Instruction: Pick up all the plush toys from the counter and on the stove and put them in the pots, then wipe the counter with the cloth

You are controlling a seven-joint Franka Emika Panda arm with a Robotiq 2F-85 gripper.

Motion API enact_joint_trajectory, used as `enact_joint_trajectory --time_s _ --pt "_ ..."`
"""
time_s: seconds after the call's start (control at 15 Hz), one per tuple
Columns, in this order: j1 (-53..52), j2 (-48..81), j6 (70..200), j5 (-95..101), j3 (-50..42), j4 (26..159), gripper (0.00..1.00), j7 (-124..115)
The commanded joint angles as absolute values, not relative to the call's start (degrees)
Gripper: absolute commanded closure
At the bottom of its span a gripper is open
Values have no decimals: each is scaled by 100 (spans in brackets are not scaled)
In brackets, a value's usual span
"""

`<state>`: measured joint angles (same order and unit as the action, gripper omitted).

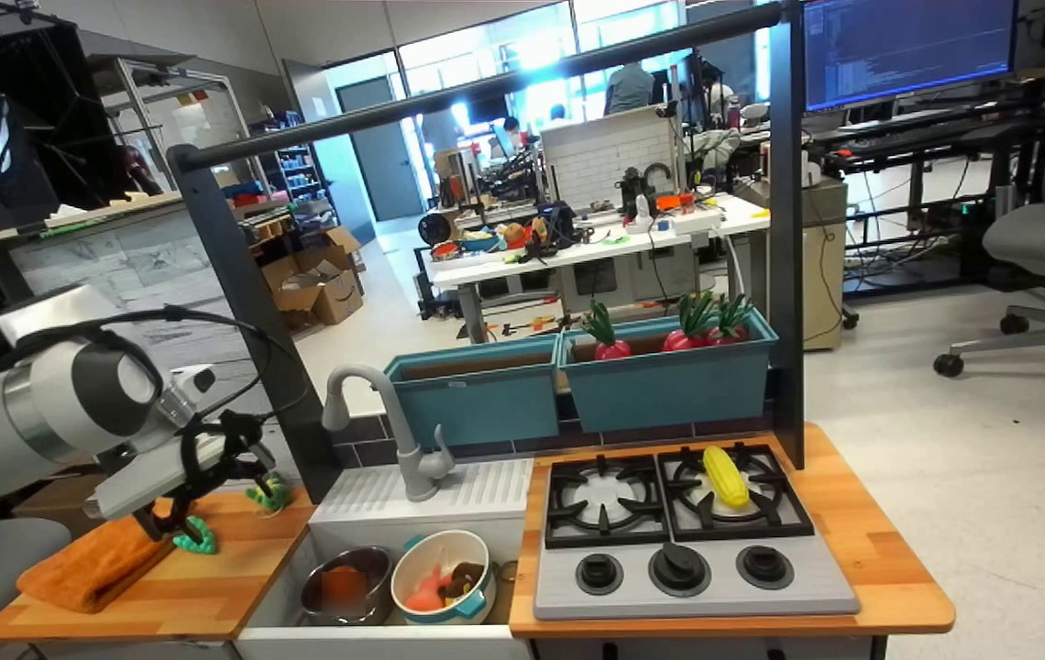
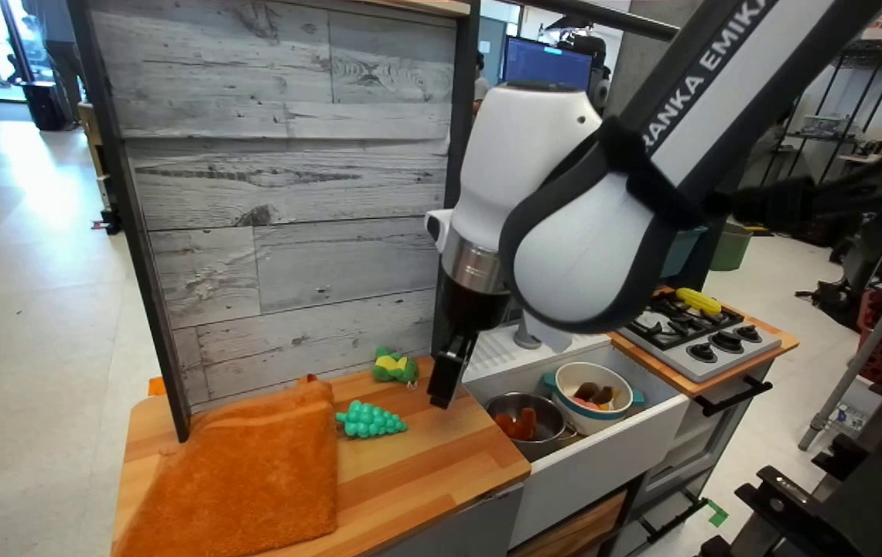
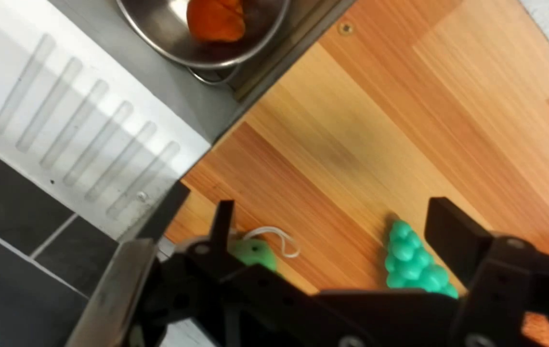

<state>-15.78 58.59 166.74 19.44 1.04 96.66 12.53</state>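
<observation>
gripper (image 3: 332, 205) spread wide above wooden counter (image 3: 351, 159), apart from teal grape bunch (image 3: 411, 260) lying there

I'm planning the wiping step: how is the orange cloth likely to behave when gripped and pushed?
The orange cloth will probably droop when lifted, since it lies in soft, rounded folds. Its fuzzy-looking surface suggests it won't slip easily from the gripper. Pushed, it may bunch up, as its edge near the grey panel looks rumpled.
</observation>
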Motion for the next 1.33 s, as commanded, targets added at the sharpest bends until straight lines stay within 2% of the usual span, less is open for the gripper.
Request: enact_joint_trajectory --time_s 0.0,0.2,0.27,0.47,0.53,0.6,0.87,1.13,1.2,1.27 --pt "-3087 6325 17516 2287 -1280 9479 0 162" --pt "-4330 6876 17575 2082 -2526 9188 0 -617" --pt "-3758 6495 17438 2050 -1847 9492 0 -133" --pt "-3995 6608 17433 2005 -1975 9459 0 -269" --pt "-3037 6231 17734 2036 -1073 9712 0 339" --pt "-2821 6197 17983 2089 -958 9794 0 466" --pt "-1162 6262 18607 2266 510 9755 0 1465" --pt "430 6693 18095 2578 2263 9571 0 2536" --pt "-160 6470 18298 2311 1566 9645 0 2174" --pt "124 6538 18201 2352 1889 9645 0 2379"
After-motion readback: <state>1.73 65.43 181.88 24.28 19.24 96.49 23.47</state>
